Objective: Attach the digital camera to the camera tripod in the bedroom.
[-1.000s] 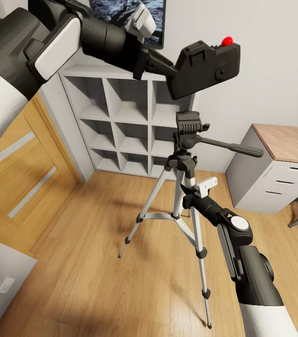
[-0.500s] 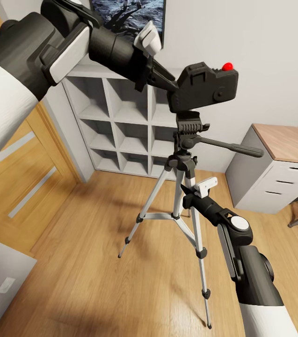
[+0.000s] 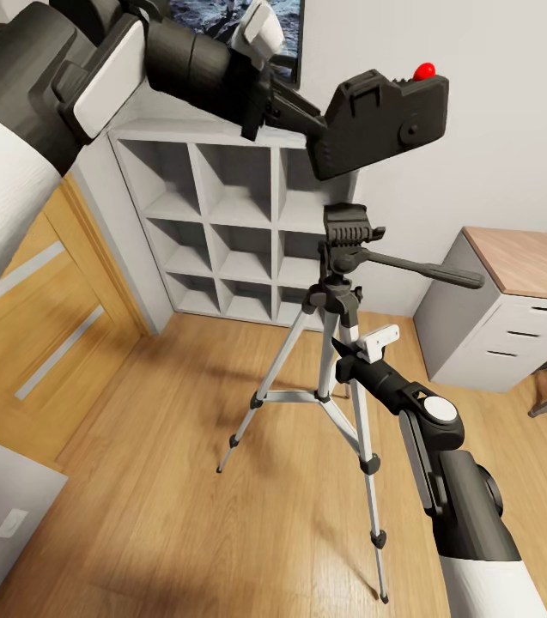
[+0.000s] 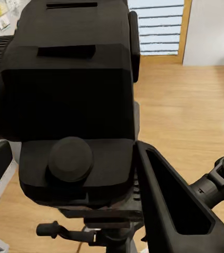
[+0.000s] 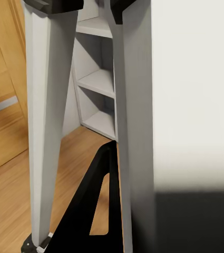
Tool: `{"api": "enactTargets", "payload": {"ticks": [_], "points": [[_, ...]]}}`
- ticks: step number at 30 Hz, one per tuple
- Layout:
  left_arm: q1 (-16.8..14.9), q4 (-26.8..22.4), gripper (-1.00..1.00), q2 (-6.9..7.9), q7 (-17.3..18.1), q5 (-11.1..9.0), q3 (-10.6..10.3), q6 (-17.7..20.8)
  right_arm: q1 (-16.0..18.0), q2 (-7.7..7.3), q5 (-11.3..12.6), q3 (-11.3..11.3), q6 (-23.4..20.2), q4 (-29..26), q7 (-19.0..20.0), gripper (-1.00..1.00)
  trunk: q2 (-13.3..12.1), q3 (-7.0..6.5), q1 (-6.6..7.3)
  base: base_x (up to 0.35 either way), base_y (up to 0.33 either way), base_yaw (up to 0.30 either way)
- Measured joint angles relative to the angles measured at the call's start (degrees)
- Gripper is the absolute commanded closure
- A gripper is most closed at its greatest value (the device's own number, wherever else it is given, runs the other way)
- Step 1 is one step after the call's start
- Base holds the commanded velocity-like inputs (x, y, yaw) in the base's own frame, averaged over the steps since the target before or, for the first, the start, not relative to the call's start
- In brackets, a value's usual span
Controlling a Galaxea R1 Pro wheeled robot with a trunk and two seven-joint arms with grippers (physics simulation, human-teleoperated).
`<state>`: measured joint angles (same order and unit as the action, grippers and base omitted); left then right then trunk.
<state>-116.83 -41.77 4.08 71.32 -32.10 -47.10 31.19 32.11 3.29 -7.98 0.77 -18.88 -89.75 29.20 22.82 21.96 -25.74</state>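
Against half a second ago, the biggest change is up high: the left arm (image 3: 75, 77) has lifted, and the digital camera (image 3: 385, 120) it carries, which then sat almost touching the tripod head, now hangs clearly above it with a strip of grey wall showing between the two. The camera is also tilted, its red-dot end higher than the end held by the gripper. The camera tripod (image 3: 342, 343), the right arm (image 3: 445, 463), the white cube shelf (image 3: 221, 232) and the desk (image 3: 522, 300) sit where they did.

The tripod stands upright on the wood plank floor (image 3: 179, 481) in front of the shelf, its three silver legs spread and its black pan handle (image 3: 428, 271) pointing toward the desk. Its head (image 3: 347, 225) lies directly under the camera, apart from it.

The left gripper (image 3: 303, 116) is clamped on the camera's near end, its black fingers reaching from the wrist to the body. In the left wrist view the camera (image 4: 69, 95) looms dark and close, one finger (image 4: 169, 205) pressed along its side, and the tripod head (image 4: 98, 232) shows below.

The right gripper (image 3: 346, 350) sits at the tripod's upper leg, just below the head. In the right wrist view one black finger (image 5: 93, 211) lies beside a silver leg (image 5: 43, 132); whether the jaws grip the leg or merely rest near it, I cannot tell.
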Motion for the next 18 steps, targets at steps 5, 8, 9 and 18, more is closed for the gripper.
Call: {"api": "enactTargets", "payload": {"ticks": [5, 8, 9, 18], "points": [[0.00, -0.03, 1.00, 0.06, -0.13, 0.16, 2.69, 0.15, 0.00, 0.00, 0.00, -0.01, 0.00, 0.00, 0.00, 1.00, 0.00, 0.00, 0.00, 0.000, 0.000, 0.000], [0.00, -0.05, 1.00, 0.07, -0.39, 1.65, 2.91, 0.16, 0.00, 0.00, 0.01, -0.04, 0.01, -0.01, 0.00, 1.00, 0.00, 0.00, 0.00, 0.000, 0.000, 0.000], [0.00, -0.06, 1.00, 0.04, -0.60, 3.08, 2.95, 0.11, 0.00, 0.00, 0.01, -0.04, 0.01, -0.01, 0.00, 1.00, 0.00, 0.00, 0.00, 0.000, 0.000, 0.000], [0.02, 0.60, 1.00, -0.34, -0.68, 15.30, 3.18, -0.63, 0.00, -0.04, 0.06, 0.02, -0.01, 0.00, 0.00, 1.00, 0.00, 0.00, 0.00, 0.000, 0.000, 0.000]]}}
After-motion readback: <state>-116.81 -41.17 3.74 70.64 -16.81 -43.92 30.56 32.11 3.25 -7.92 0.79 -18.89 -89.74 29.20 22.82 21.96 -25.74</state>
